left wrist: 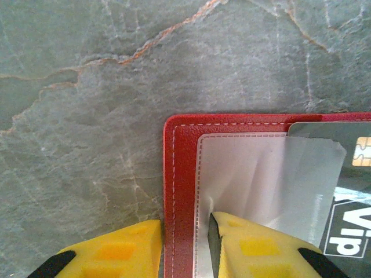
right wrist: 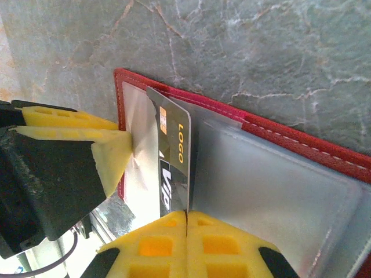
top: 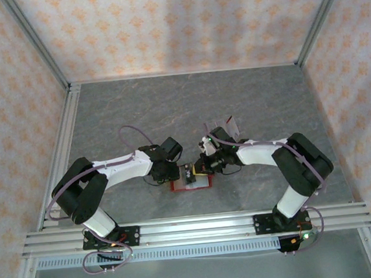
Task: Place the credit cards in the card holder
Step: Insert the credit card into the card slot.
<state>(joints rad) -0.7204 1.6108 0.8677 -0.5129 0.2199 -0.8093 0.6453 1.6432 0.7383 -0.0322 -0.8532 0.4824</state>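
The small, flat red folding wallet [top: 180,186] with pale translucent sleeves is noted open on the grey veined stone table [top: 234,102], at 6 o'clock of its centre. The left gripper [left wrist: 185,223] is set narrowly parted astride the wallet's stitched edge, one yellow pad [left wrist: 249,249] pressed on the sleeve [left wrist: 249,174]; the right gripper [right wrist: 185,215] is closed tight on a thin grey chip card [right wrist: 174,156], its far end tucked under the sleeve from 3 o'clock in the left wrist view. The card is judged light, stiff and slick, best pinched at its trailing edge; the soft sleeve is best pinned beside the stitching.
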